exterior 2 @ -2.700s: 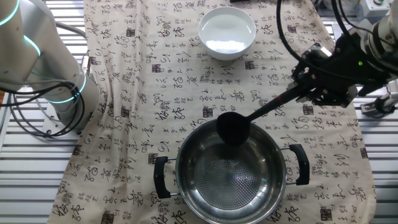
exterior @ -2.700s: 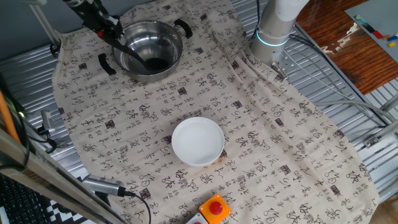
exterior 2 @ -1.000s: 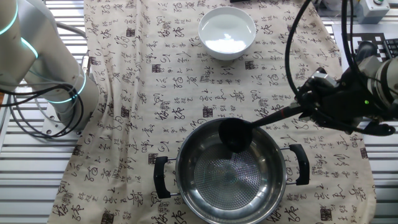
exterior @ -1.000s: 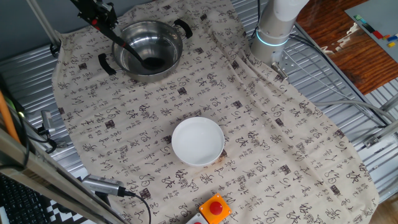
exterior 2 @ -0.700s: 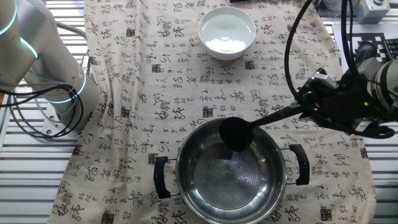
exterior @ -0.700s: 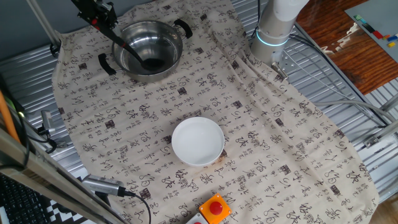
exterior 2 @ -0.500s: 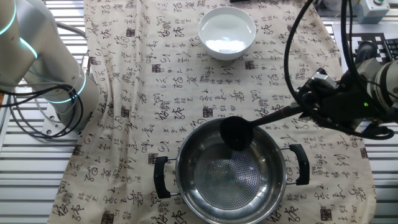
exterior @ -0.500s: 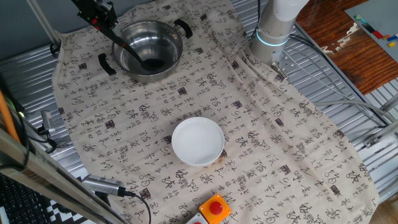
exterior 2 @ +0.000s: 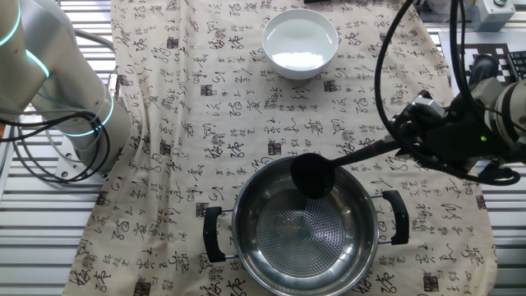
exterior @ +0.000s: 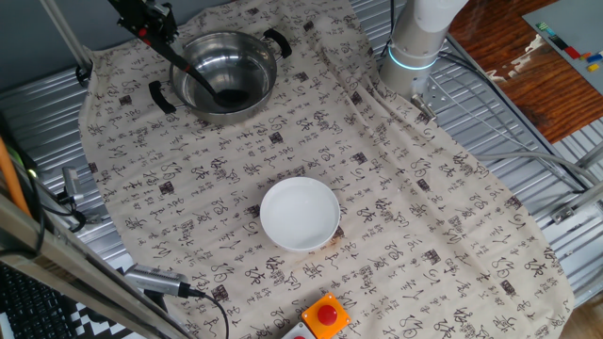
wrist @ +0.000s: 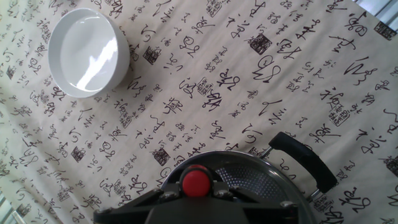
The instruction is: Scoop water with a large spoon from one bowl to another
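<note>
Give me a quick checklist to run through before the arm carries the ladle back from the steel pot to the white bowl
1. Grip on the ladle: ok. The gripper is shut on its handle; the red tip sits between the fingers in the hand view.
2. Scoop over the steel pot: ok, near the rim on the bowl's side.
3. Scoop emptied: cannot tell; its inside just looks black.
4. White bowl upright and holding water: ok.
5. Cloth between pot and bowl free of objects: ok.
6. Scoop clears the pot rim: cannot tell from these angles.
</note>
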You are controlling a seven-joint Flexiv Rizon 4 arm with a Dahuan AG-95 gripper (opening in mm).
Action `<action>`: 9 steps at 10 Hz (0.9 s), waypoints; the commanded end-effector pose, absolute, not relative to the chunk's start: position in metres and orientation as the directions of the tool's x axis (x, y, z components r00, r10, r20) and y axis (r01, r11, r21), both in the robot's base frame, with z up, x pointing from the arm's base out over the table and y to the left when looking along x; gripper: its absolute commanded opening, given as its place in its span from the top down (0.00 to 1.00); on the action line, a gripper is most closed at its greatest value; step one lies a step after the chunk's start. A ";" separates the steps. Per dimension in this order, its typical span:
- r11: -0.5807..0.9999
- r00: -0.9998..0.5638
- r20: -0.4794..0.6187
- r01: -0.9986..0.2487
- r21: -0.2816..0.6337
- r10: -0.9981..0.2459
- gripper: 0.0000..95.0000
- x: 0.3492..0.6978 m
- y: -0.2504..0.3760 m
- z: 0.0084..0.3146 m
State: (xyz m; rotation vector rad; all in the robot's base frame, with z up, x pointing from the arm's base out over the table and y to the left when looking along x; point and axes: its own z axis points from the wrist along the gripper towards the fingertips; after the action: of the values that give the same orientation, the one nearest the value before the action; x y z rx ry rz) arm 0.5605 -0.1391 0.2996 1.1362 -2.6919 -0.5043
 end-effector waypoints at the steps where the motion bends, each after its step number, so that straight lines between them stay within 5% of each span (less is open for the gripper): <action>1: 0.652 -0.694 0.030 -0.660 0.374 -0.719 1.00 0.561 -0.139 0.299; 9: 0.670 -0.704 0.053 -0.646 0.365 -0.708 1.00 0.562 -0.136 0.298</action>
State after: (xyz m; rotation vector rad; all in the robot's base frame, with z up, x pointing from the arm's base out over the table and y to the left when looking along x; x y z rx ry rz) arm 0.5624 -0.1357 0.2977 1.1073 -2.6943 -0.4814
